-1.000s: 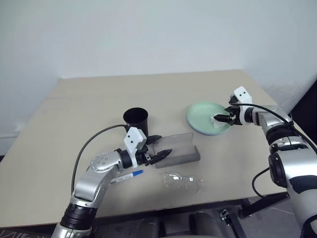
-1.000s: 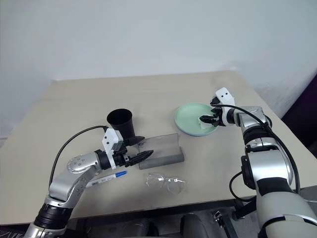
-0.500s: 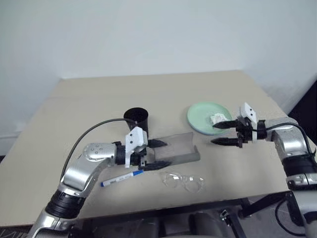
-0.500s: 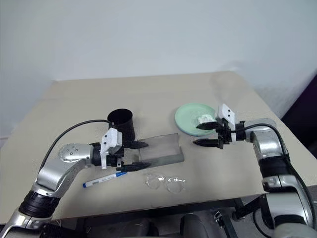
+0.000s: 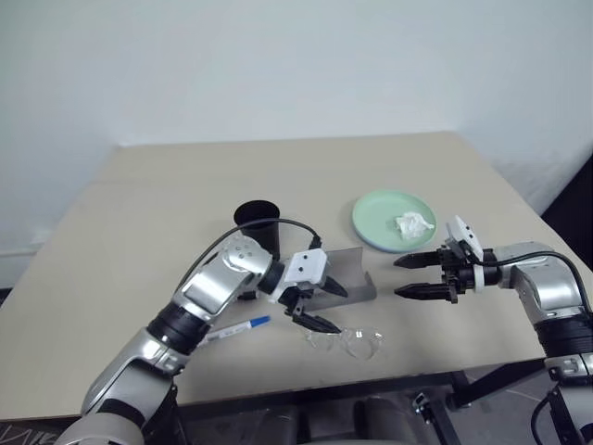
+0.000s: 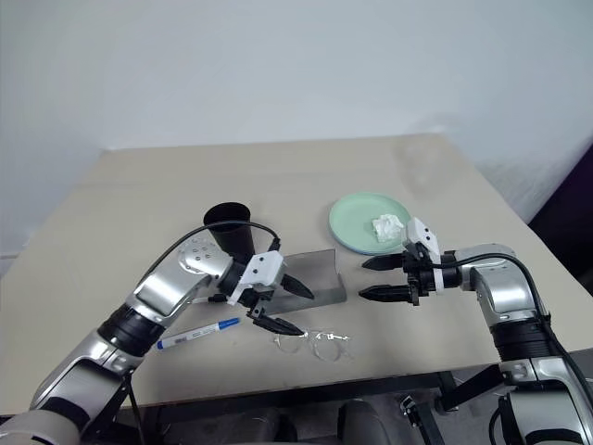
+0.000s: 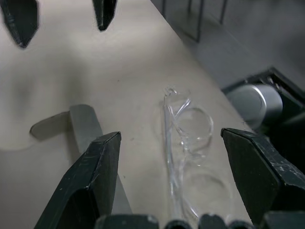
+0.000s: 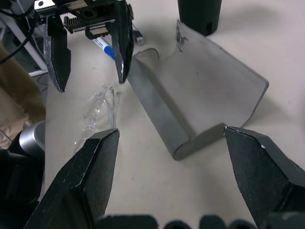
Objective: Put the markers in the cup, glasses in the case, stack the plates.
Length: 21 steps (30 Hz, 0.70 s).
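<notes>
Left gripper [image 6: 276, 306] hangs with its black fingers spread wide and nothing between them, right at the near-left end of the glasses [image 6: 313, 343]. That reads to me as a line-up for the glasses-into-case step. From its wrist view the glasses [image 7: 183, 143] lie between the two open fingers: clear, colourless frame, thin arms, round lenses, almost invisible against the tan top. They sit flat near the desk's front edge, just in front of the case [image 6: 310, 278], apart from it.

Case is grey, matte, faintly see-through, a long trough standing open, so it looks ready to receive. Behind its left end stands the cup [image 6: 229, 230], black, tapered, plain, rim upward. One marker [image 6: 197, 334] lies flat on the desk near the front, white barrel, blue cap, left of the glasses and not yet in the cup.

Over on the right, the right gripper [image 6: 384, 278] has its fingers apart too, empty, pointing toward the case's right end, near it but not touching. Beyond it sits the mint-green plate [image 6: 357, 222], round and shallow, with a crumpled white tissue [image 6: 387, 225] on it. I cannot make out a second plate from here.

Desk [image 6: 130, 213] is smooth, pale beige, matte.
</notes>
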Tool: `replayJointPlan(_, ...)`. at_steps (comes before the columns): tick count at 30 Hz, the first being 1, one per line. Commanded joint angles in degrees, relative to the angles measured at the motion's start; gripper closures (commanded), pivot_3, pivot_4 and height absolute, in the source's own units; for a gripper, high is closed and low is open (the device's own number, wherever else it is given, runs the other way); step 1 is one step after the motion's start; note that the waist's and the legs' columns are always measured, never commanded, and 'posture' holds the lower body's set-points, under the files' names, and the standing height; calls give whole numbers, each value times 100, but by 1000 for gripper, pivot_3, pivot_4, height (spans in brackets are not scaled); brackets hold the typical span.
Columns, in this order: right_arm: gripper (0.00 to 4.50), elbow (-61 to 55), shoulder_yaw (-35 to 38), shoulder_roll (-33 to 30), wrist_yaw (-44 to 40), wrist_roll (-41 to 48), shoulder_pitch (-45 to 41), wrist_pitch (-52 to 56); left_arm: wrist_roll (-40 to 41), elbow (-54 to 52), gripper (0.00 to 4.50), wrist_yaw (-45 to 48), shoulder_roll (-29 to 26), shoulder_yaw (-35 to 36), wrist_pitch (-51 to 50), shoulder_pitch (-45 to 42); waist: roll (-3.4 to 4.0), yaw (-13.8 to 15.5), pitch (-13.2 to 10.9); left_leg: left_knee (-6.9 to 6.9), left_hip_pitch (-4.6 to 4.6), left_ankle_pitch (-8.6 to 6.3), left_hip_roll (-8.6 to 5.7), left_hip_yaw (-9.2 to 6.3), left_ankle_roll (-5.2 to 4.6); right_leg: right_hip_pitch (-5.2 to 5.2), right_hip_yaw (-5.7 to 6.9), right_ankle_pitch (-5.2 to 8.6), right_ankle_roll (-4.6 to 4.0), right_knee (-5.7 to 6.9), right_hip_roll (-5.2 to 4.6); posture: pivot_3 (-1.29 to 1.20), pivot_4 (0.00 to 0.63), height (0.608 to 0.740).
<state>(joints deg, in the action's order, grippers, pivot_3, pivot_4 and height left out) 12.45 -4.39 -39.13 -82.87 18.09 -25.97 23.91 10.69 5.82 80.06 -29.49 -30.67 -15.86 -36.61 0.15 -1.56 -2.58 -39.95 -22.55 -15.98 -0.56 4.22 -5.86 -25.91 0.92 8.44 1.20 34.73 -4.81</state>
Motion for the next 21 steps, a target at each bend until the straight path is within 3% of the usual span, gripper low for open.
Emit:
replayJointPlan(1, 693, -316, 140, -32, 147, 166, 21, -4, -139, 292, 938, 249, 202, -112, 131, -267, -1, 34, -1, 0, -1, 5, 0, -1, -9, -2, 0, 0, 0, 0, 0, 0, 0, 740)
replayJointPlan(8, 693, -572, 232, -124, 382, 221, 297, 61, -440, 768, 938, 501, 545, -322, 326, -440, -5, 74, -3, -5, -8, 4, 1, -3, -15, -4, 1, 0, 1, -2, -2, 0, 0, 740)
replayJointPlan(13, 655, -691, 257, -135, 522, 269, 409, 105, -561, 911, 2547, 525, 711, -354, 358, -436, -8, 74, -5, -9, -8, 2, 1, -4, -19, -3, 1, 1, 1, 0, -2, 0, 0, 740)
replayJointPlan(21, 655, -682, 232, -159, 661, 291, 455, 75, -683, 1046, 2547, 537, 810, -338, 339, -394, -9, 77, -5, -15, -8, 2, 3, -4, -20, -1, 1, 1, 2, 0, -1, 0, 0, 740)
